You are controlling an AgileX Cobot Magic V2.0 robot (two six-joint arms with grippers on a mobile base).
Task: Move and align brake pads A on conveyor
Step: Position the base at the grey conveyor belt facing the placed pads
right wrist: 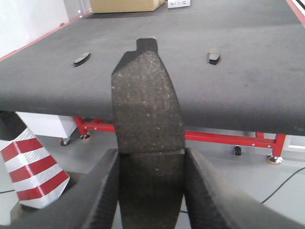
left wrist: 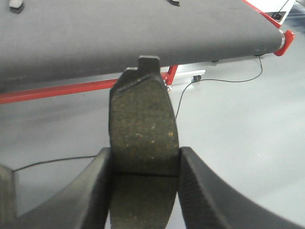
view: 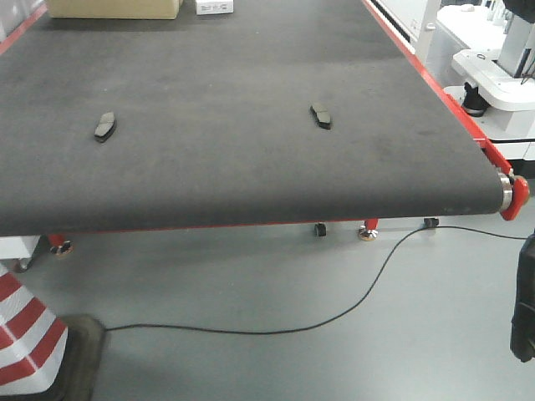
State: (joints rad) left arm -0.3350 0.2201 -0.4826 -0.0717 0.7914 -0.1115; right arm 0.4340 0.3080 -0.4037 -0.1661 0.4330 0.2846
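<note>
Two brake pads lie on the conveyor (view: pixel 251 167): one at the left (view: pixel 104 126) and one right of the middle (view: pixel 321 115). My left gripper (left wrist: pixel 145 162) is shut on a third brake pad (left wrist: pixel 143 124), held on end over the floor, short of the belt's front edge (left wrist: pixel 95 71). My right gripper (right wrist: pixel 151 160) is shut on another brake pad (right wrist: pixel 145 105), also on end with its tab up, before the conveyor (right wrist: pixel 248 95). The right wrist view also shows the two lying pads, the left pad (right wrist: pixel 81 59) and the right pad (right wrist: pixel 214 57). Neither gripper shows in the front view.
A cardboard box (view: pixel 113 8) and a small white box (view: pixel 214 7) stand at the belt's far end. A red-and-white striped cone (view: pixel 25 334) is on the floor at the front left. A black cable (view: pixel 334 313) trails across the floor. White machinery (view: pixel 493 67) stands right of the belt.
</note>
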